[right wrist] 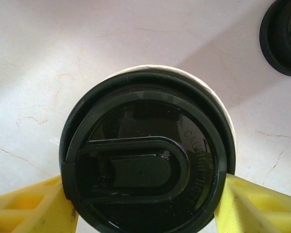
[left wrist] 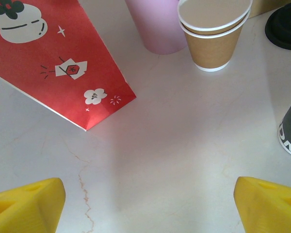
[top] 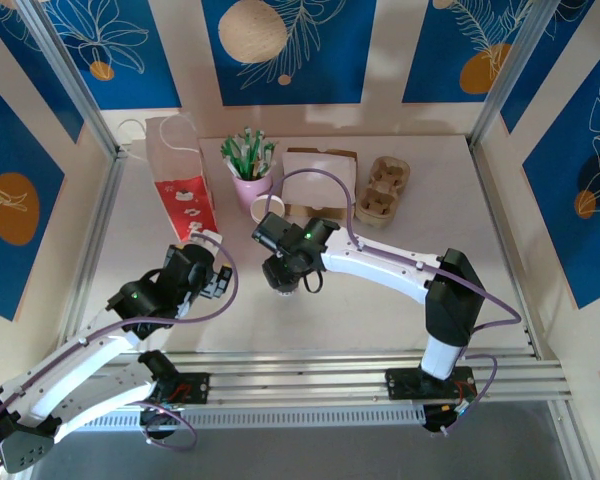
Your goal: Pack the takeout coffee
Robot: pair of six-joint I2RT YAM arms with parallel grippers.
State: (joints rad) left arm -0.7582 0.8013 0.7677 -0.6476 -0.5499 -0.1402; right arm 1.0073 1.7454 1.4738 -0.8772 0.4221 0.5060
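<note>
**Clerk:** Item one, the takeout coffee. Location and status?

**Arm:** Takeout coffee (right wrist: 145,155): black lid on top but not yet seated, mid-table, well short of any packaging. My right gripper (right wrist: 144,199) is clamped on it, and the yellow fingers (right wrist: 34,208) press against both sides at the lid. I cannot tell whether it is lifted or resting on the table.

**Clerk:** Other hand?

**Arm:** Left gripper (left wrist: 148,194): jaws wide apart with nothing between them, hanging over bare table just beside the bag.

**Clerk:** Packaging on hand?

**Arm:**
- One red paper bag (top: 183,185) at rear left. I cannot make out whether its mouth is open.
- One pulp cup carrier (top: 382,190) at rear right.
- One cardboard box (top: 320,172) between them.

None of these holds the coffee.

**Clerk:** Progress, then?

**Arm:** I judge that the lid is gripped but not yet seated. Carrying the cup over and setting it into its packaging remain.

**Clerk:** Sundries?

**Arm:**
- Pink cup (left wrist: 155,24) of green-white sticks.
- Nested tan cups (left wrist: 213,43), unlidded.
- One loose black lid (left wrist: 286,26).

**Clerk:** Surface and room?

**Arm:** The tabletop (top: 460,250) is pale and marble-look, with thin brown veins. The cream walls carry blue wall panels (top: 320,60) printed with leaves and orange discs. Aluminium frame posts (top: 80,90) stand at the corners.
</note>
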